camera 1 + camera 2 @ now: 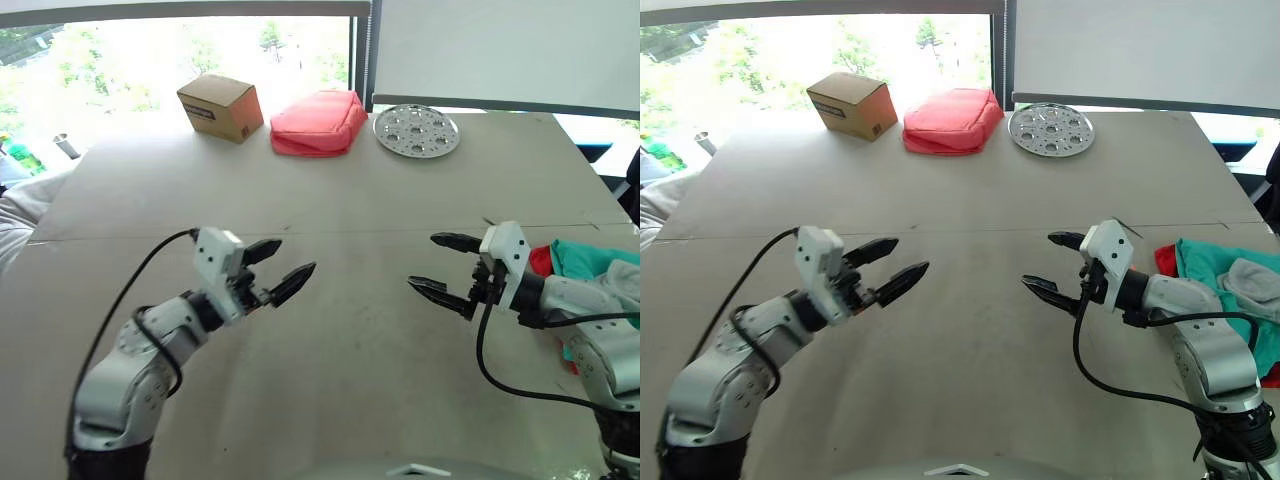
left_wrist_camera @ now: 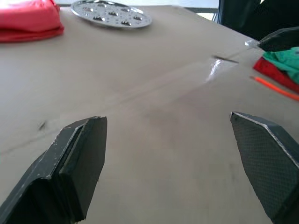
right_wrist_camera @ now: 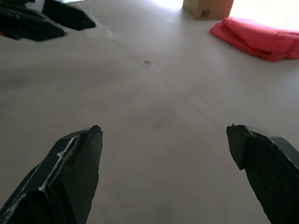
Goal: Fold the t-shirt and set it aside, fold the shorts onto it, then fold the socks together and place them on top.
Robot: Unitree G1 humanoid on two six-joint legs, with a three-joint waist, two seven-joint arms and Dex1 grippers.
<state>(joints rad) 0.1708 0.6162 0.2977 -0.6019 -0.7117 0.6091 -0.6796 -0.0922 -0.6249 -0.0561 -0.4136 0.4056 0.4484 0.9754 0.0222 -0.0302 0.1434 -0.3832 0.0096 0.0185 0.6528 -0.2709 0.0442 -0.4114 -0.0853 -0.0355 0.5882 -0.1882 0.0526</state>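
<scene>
At the lower left of the head view I've got my left gripper hovering over the bare tan table, jaws spread wide, nothing between them. Left wrist view confirms: both black fingers well apart, empty tabletop between.

Lower right of the frame, my right gripper is also released, fingers splayed, nothing held, hanging above the table and pointing toward the left one. Clear gap of table between the two grippers. Right wrist view shows its own fingers wide apart, with the left gripper's dark tips at that view's upper left.

Clothes pile sits at the far right edge of the frame, just behind the right wrist. The shorts are a teal-green layer on top; the t-shirt shows as a red strip peeking out from under them at their left side. The socks, light grey, lie on the teal cloth. All of it folded and stacked. Can't tell whether I'm seeing one sock or both.

Along the top of the frame, far side of the table: cardboard box at upper left, coral-pink pouch just beside it at centre, round perforated metal plate right of the pouch. A thin orange line lies on the table near the clothes in the left wrist view; can't tell what it is.
</scene>
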